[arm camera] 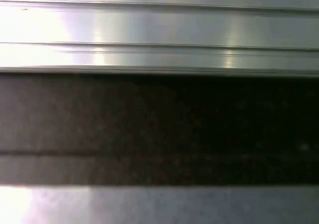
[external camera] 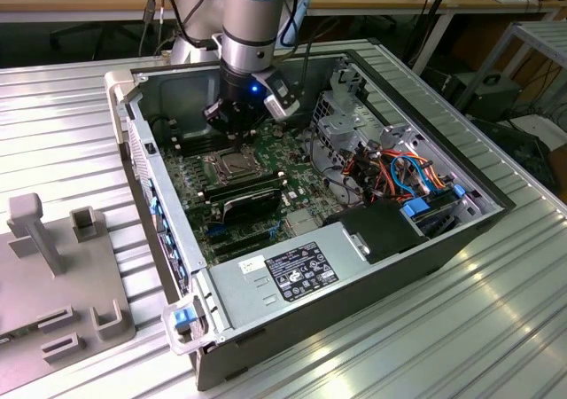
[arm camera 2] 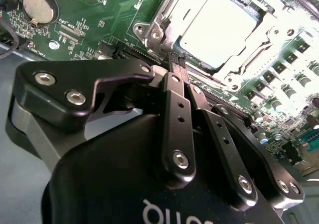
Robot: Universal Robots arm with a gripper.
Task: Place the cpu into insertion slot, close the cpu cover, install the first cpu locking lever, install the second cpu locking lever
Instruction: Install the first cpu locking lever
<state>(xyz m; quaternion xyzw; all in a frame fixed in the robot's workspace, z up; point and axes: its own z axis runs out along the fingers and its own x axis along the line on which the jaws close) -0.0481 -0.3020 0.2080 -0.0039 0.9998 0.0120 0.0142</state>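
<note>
so the black two-finger gripper (arm camera 2: 175, 59) on the grey robot arm is sitting with its fingers pinched together, nothing visibly between them, tips right at the corner of the square silver-rimmed insertion slot (arm camera 2: 164, 25). the small flat square cpu with the dull silver-beige top (arm camera 2: 219, 27) is lying inside that slot, and the thin silver metal cpu cover frame (arm camera 2: 259, 20) looks like it's lying around it, though whether it's fully down or latched can't be told from the second wrist view.

what could go wrong: the tips are working right next to the slot's metal rim and a thin silver lever-looking bar (arm camera 2: 167, 7), so a small sideways slip is probably going to skate off the metal and scrape the green motherboard (arm camera 2: 99, 15) or its small parts. pushing down while off-centre could also be loading the cpu unevenly.

room to move: in the exterior view the gripper (external camera: 232, 118) is hanging over the slot (external camera: 225, 162) deep inside the open grey computer case (external camera: 266, 328). the black memory slots (external camera: 252, 186) are lying just beside the slot, a drive cage and a tangle of coloured cables (external camera: 403, 173) are crowding the exterior view's right, and the case wall is closing in behind the arm. straight up is looking like the only really open way.
</note>
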